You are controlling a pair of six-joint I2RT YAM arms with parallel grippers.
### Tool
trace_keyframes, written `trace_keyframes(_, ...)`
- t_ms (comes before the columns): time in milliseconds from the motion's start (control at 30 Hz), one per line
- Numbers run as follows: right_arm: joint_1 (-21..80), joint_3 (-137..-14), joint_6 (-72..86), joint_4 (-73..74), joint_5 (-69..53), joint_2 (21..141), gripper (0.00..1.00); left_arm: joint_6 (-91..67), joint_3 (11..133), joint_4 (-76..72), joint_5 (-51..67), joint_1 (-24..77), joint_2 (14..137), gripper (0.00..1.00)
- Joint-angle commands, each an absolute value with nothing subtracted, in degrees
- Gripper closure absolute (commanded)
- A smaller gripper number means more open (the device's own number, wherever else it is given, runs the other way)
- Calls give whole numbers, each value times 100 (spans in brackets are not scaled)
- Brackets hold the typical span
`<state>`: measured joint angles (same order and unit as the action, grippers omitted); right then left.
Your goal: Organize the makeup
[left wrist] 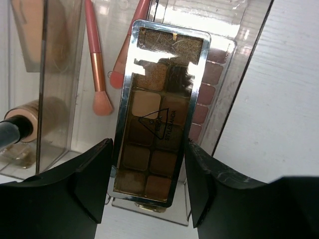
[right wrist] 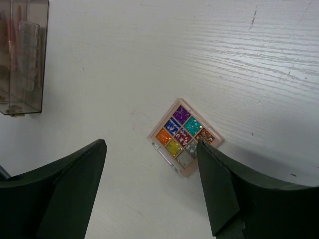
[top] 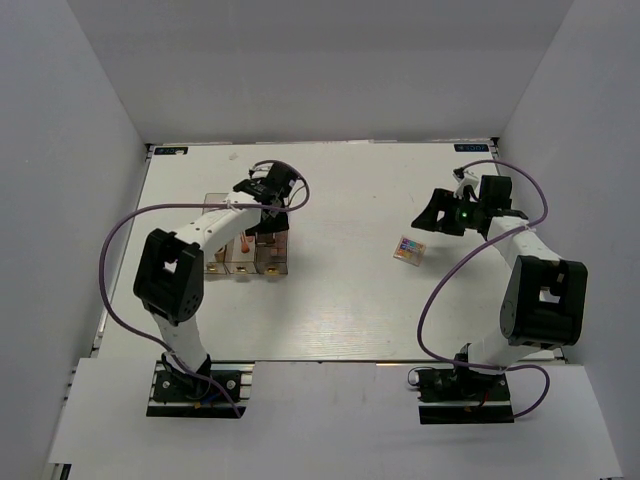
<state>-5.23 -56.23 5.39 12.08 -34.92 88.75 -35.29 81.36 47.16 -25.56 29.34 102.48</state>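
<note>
My left gripper (left wrist: 149,144) is shut on a long brown eyeshadow palette (left wrist: 157,109) with a silver frame, held nearly flat over the right compartment of the clear organizer (top: 246,250). A mauve palette (left wrist: 208,94) lies just beneath it. Two orange-pink sticks (left wrist: 95,69) lean in the middle compartment. A beige bottle with a dark cap (left wrist: 22,122) lies in the left one. My right gripper (right wrist: 152,142) hangs open above the table. The multicolour palette (right wrist: 185,135) lies flat below it, close to the right finger (right wrist: 219,189).
White walls close in the table (top: 340,320) at the back and on both sides. The organizer (right wrist: 20,55) shows at the upper left of the right wrist view. Purple cables (top: 115,250) loop beside each arm.
</note>
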Motion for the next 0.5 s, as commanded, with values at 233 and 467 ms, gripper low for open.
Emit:
trace_keyframes(233,-501,-5985,246,1485,-3805,9000,19,-3393,8394,4439,-2382,2909,10503,35)
trace_keyframes(467,-483,-6336,-560,1916,-4306,9202,18,-3384,8551,4544,-2443,2909,10398,19)
